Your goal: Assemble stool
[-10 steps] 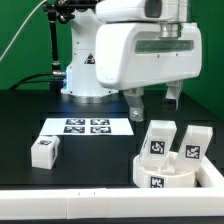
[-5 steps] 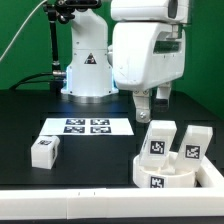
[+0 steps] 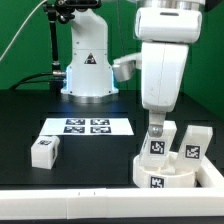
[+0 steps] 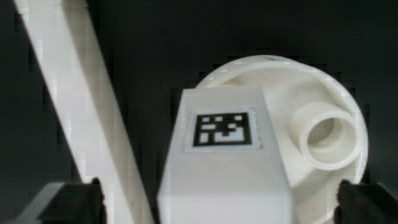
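The round white seat lies at the front on the exterior view's right. Two white tagged legs stand in it, one nearer the middle and one further right. A third leg lies alone at the left. My gripper hangs directly over the nearer-middle leg, fingers pointing down. In the wrist view the same leg fills the centre, with the seat and its socket behind it. My gripper is open. Its dark fingertips stand on either side of the leg, with gaps.
The marker board lies flat mid-table. A long white border rail runs along the front edge, and one shows beside the leg in the wrist view. The robot base stands at the back.
The arm has come down, turning about its wrist. The gripper now sits over a leg in the seat. No part has moved.
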Controlling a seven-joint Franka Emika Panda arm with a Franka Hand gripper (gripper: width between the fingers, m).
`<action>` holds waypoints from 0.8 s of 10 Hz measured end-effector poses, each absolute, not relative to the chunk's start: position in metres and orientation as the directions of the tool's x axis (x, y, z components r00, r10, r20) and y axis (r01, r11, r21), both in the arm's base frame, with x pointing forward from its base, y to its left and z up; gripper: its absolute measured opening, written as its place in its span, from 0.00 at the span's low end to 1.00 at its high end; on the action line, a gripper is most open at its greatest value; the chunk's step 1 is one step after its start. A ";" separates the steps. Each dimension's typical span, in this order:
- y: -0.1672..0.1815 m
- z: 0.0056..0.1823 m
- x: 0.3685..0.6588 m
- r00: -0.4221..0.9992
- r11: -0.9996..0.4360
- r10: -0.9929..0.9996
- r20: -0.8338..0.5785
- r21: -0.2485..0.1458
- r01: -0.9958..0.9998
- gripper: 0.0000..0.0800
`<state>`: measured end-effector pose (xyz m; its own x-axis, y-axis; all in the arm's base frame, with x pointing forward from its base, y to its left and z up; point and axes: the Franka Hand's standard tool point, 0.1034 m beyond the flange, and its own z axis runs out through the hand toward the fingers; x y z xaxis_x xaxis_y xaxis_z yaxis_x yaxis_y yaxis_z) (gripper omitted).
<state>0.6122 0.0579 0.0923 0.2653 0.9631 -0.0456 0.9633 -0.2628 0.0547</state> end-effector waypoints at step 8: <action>0.056 0.083 0.610 0.283 -0.281 0.958 -0.052 0.043 0.959 0.42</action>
<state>0.6096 0.0555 0.0831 0.2832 0.9576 -0.0522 0.9587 -0.2811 0.0433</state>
